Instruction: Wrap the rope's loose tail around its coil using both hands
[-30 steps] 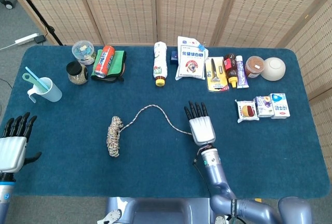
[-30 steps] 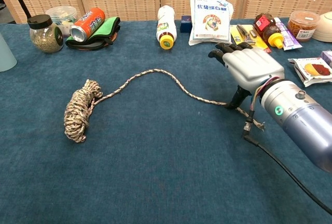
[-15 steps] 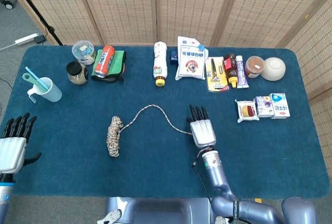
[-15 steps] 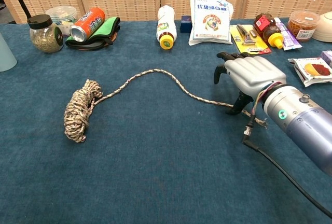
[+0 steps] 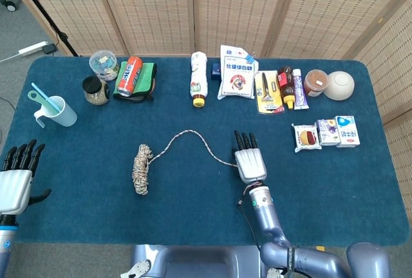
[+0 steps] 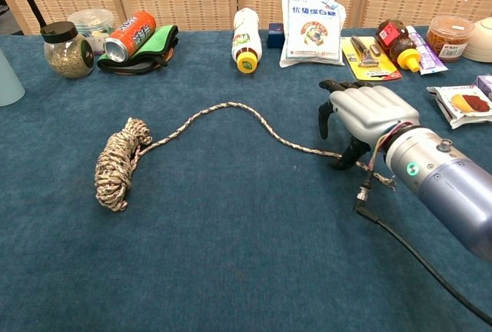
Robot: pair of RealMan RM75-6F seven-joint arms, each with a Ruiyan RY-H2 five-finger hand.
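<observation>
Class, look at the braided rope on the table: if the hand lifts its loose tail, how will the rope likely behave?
The rope is probably floppy: its tail lies in a loose curve on the table. It likely sags from wherever the right hand lifts it. The coil looks only loosely bundled, so a pull might drag or loosen it.

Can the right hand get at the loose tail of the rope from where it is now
Probably yes. The right hand hovers directly over the rope's tail, fingers curling down toward it, with nothing between them.
</observation>
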